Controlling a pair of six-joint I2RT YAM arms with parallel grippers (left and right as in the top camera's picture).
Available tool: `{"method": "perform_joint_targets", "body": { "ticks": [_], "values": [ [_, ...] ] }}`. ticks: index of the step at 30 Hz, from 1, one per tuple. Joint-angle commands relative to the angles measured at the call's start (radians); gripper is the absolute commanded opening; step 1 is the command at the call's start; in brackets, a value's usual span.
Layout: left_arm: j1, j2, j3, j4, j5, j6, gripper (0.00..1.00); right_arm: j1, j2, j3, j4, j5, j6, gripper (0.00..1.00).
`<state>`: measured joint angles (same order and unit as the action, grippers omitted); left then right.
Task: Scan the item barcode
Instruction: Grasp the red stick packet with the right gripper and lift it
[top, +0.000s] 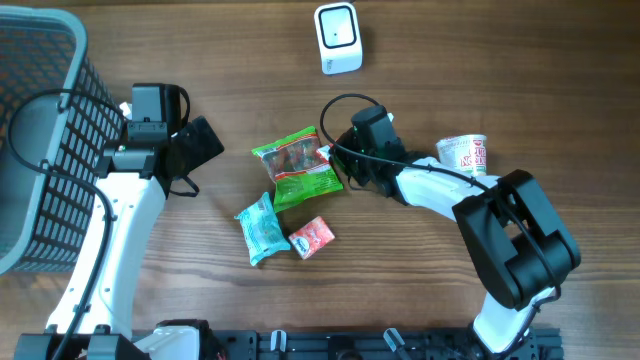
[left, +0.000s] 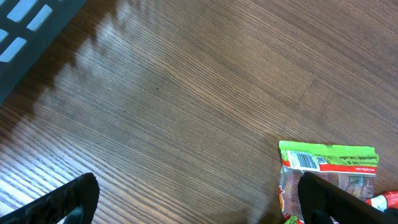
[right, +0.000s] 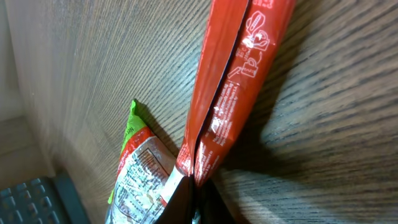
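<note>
Red foil sits pinched between your right fingers. They are fully closed on the end of the long red packet. The wrist view does not show whether the packet is clear of the desk.

The green packet's barcode is printed on the green top band, facing up. The white scanner stands well apart, at the far edge of the desk. Your left fingers are spread wide and hold nothing, beside the grey basket.

My worry is the grip: an end hold on slack foil is likely to slip, or let the packet droop and twist. Any barcode on it would then turn away from the scanner. Crumpled foil could also crease the code.

A teal packet and a small red packet lie just beside the green one, so a low drag may sweep them along. The noodle cup stands close to your right arm, and a wide swing could tip it.
</note>
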<state>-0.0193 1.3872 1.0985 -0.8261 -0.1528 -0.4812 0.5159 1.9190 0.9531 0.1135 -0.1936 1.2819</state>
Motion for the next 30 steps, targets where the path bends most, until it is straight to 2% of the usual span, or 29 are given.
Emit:
{"method": "perform_joint_targets", "body": {
  "ticks": [1, 4, 5, 6, 8, 9, 11, 14, 17, 20, 24, 30],
  "values": [
    [0.004, -0.013, 0.001, 0.002, -0.010, -0.005, 1.00, -0.001, 0.010, -0.012, -0.003, 0.006, -0.174, 0.04],
    [0.004, -0.013, 0.001, 0.002, -0.009, -0.005, 1.00, -0.024, -0.072, -0.011, -0.076, -0.010, -0.389, 0.04],
    [0.004, -0.013, 0.001, 0.002, -0.009, -0.005, 1.00, -0.040, -0.129, -0.011, -0.143, -0.042, -0.530, 0.04],
    [0.004, -0.013, 0.001, 0.002, -0.010, -0.005, 1.00, -0.059, -0.223, -0.011, -0.298, -0.052, -0.678, 0.04],
    [0.004, -0.013, 0.001, 0.002, -0.010, -0.005, 1.00, -0.067, -0.300, -0.011, -0.410, -0.060, -0.824, 0.04],
    [0.004, -0.013, 0.001, 0.002, -0.010, -0.005, 1.00, -0.067, -0.344, -0.011, -0.457, -0.084, -0.941, 0.04],
    [0.004, -0.013, 0.001, 0.002, -0.010, -0.005, 1.00, -0.067, -0.438, -0.011, -0.566, -0.218, -1.183, 0.04],
    [0.004, -0.013, 0.001, 0.002, -0.010, -0.005, 1.00, -0.067, -0.550, -0.011, -0.742, -0.571, -1.529, 0.04],
    [0.004, -0.013, 0.001, 0.002, -0.010, -0.005, 1.00, -0.067, -0.628, -0.011, -0.901, -0.661, -1.726, 0.04],
    [0.004, -0.013, 0.001, 0.002, -0.009, -0.005, 1.00, -0.067, -0.669, -0.011, -0.972, -0.628, -1.774, 0.04],
    [0.004, -0.013, 0.001, 0.002, -0.009, -0.005, 1.00, -0.067, -0.670, 0.024, -0.945, -0.333, -1.537, 0.04],
    [0.004, -0.013, 0.001, 0.002, -0.010, -0.005, 1.00, -0.067, -0.631, 0.372, -1.119, -0.033, -1.449, 0.04]
  ]
}}
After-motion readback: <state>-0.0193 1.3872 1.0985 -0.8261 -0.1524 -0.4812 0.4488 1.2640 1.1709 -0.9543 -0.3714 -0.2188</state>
